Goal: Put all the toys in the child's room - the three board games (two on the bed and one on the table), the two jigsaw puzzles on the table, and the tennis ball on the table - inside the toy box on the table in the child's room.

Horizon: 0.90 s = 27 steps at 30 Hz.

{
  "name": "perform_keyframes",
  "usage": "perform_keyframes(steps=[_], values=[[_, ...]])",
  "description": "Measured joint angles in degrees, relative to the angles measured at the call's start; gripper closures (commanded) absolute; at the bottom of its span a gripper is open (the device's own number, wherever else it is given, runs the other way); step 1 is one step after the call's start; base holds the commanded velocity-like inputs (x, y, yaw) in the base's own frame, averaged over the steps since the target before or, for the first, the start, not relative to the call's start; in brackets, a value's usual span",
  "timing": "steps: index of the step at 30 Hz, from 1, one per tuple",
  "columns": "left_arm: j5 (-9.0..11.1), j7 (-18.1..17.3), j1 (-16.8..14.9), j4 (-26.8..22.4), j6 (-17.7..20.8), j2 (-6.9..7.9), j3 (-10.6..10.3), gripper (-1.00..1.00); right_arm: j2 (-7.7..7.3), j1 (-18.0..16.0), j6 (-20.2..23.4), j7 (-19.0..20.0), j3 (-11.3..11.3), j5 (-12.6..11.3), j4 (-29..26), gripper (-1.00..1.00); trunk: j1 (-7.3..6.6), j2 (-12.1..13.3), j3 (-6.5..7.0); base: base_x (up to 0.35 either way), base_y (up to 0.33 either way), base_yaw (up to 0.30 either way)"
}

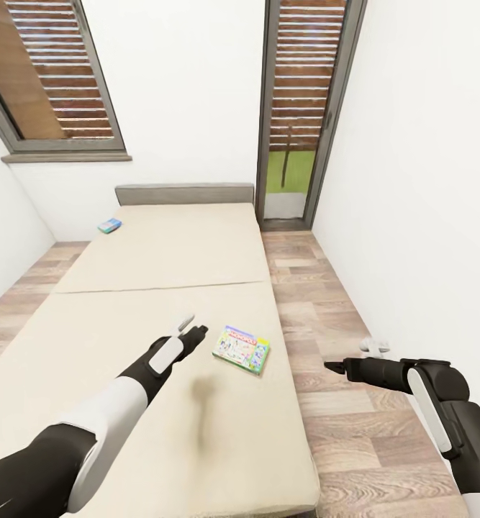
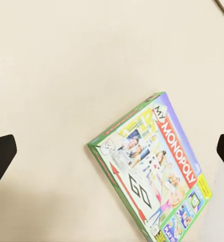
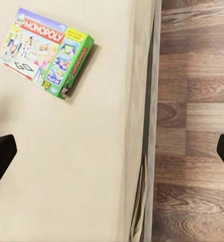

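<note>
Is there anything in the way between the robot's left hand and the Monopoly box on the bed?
Nothing visible is. The left gripper hangs open over the bed, just beside the My Monopoly box, which lies flat on the bare beige mattress. Only empty mattress lies between them.

White-and-black arms, pale forearm panels, dark pincer fingers (image 2: 1,156)

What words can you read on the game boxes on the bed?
"MY MONOPOLY" on the lid of the green board game box, red banner.
"GO" with an arrow on the same lid.
"PLAY IT" on that lid in the right wrist view; the other small print is too blurred.
The small blue box by the headboard: too small to read.
</note>
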Motion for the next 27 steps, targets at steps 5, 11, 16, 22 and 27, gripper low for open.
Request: perform_keyframes(steps=[5,11,16,22,27], values=[[-0.02,0.05,-0.01,-0.36,-0.01,-0.45,-0.67,-1.0,-0.03,0.0,0.0,0.06,0.0,-0.04,-0.04,-1.0,0.0,0.0,-0.47,0.0,0.0,0.0],[-0.11,0.19,-0.29,-0.57,0.24,-0.71,-1.19,-1.0,-0.11,0.08,0.0,0.14,-0.08,-0.15,-0.32,-1.0,0.0,0.0,-1.03,0.0,0.0,0.0],[-0.15,0.45,-1.33,-0.51,0.38,-0.75,-1.34,-1.0,-0.2,0.24,0.0,0.17,-0.29,-0.35,-1.14,-1.0,0.0,0.0,-1.5,0.0,0.0,0.0],[0.1,0.65,-2.62,-0.32,0.55,-0.46,-1.19,-1.0,-0.3,0.34,0.0,0.18,-0.39,-0.52,-1.64,-1.0,0.0,0.0,-2.07,0.0,0.0,0.0],[0.16,0.83,-3.71,-0.18,0.67,0.84,-1.03,-1.0,-0.4,0.41,0.01,0.18,-0.45,-0.67,-2.06,-1.0,0.0,0.0,-2.53,0.0,0.0,0.0]])
